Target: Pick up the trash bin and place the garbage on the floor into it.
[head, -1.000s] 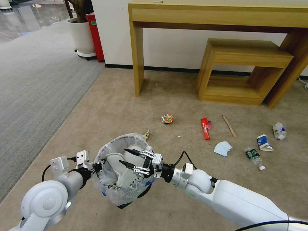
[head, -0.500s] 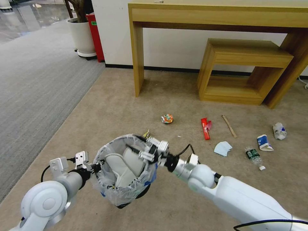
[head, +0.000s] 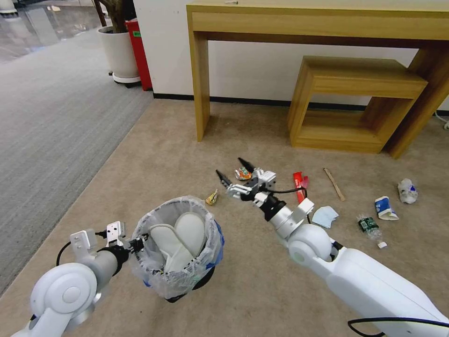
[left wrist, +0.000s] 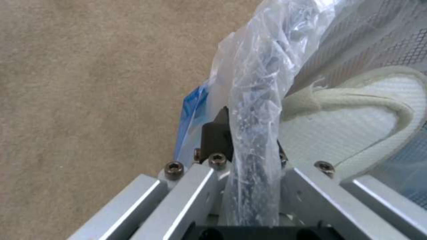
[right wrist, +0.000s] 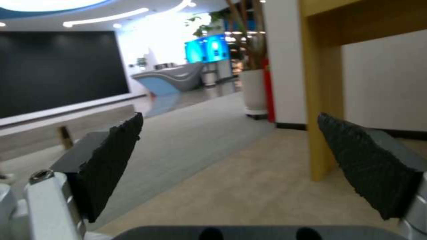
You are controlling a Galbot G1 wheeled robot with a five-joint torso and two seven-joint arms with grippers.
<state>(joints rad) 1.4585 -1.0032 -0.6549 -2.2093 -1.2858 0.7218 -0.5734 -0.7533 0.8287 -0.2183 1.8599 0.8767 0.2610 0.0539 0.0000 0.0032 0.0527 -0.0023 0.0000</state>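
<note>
The trash bin, black with a crinkly clear bag, hangs just above the beige floor. My left gripper is shut on its near-left rim; the left wrist view shows the bag pinched there. Two white slippers stand inside the bin. My right gripper is open and empty in the air, just left of the crushed can. More garbage lies on the floor: a yellow scrap, a red wrapper, a wooden stick, a blue mask, a bottle and paper cups.
A wooden desk and a low wooden shelf stand against the wall behind the litter. Grey striped carpet runs along the left, with a white planter at the far end.
My right gripper has left the bin's opening and swung forward and right to beside the crushed can, opening fully. The bin is still in my left gripper.
</note>
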